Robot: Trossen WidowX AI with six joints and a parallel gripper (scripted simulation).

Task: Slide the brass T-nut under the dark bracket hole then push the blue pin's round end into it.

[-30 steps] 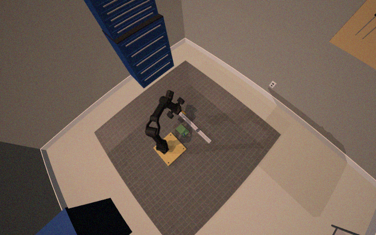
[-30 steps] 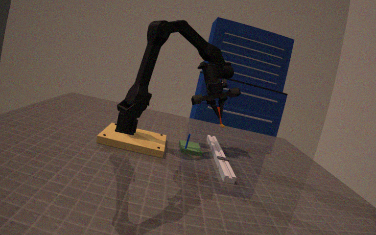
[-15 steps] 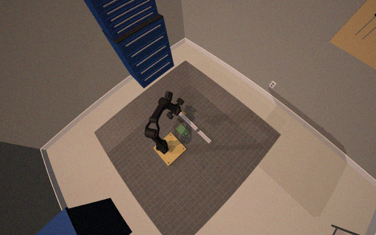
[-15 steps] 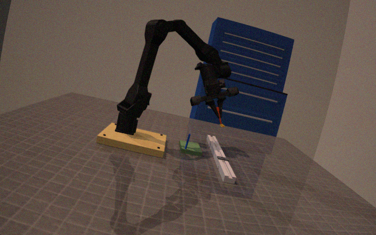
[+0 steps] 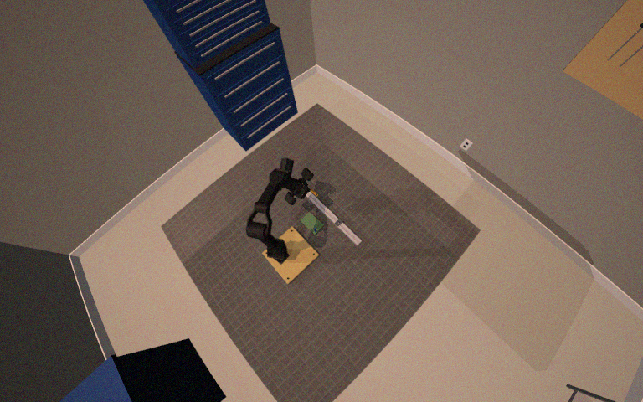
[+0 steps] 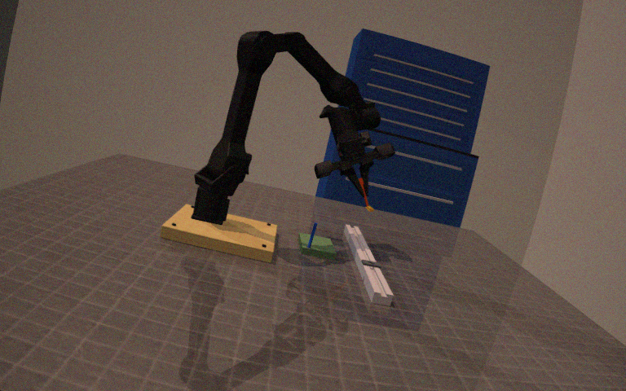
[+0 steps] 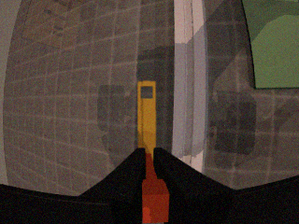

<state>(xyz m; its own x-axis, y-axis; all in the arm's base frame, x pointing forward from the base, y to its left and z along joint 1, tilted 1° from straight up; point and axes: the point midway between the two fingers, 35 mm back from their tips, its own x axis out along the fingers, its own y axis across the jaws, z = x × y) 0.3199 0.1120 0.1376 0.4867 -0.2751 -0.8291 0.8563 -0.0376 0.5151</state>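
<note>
From the top, the nut (image 5: 314, 193) (image 6: 369, 208) (image 7: 148, 114) shows just beyond the fingers (image 5: 307, 191) (image 6: 364, 192), close to the near-cabinet end of the rail (image 5: 348, 233) (image 6: 376, 281) (image 7: 181, 93); the rail's long axis runs away from there past the bracket (image 5: 337, 221) (image 6: 370, 263), with the tray (image 5: 310, 220) (image 6: 318, 252) (image 7: 277, 56) on the side toward the arm's base. In the exterior view the fingers are nearly closed on the orange handle (image 6: 363, 186) (image 7: 155, 198), which slants downward, and the nut hangs at its lower end, raised off the worktop (image 6: 138, 322) and above the level of the rail's far end. The pin (image 6: 312, 235) leans up from the tray, untouched. In the wrist view the fingers pinch the handle with only a narrow gap, and the nut reaches out ahead of them, its long axis close to parallel with the slot (image 7: 189, 93). It appears to the left of the rail, not over it, so the coming move probably calls for a sideways shift toward the slot, then lowering and tipping, keeping that alignment; a leftover offset could land the nut on a lip.
</note>
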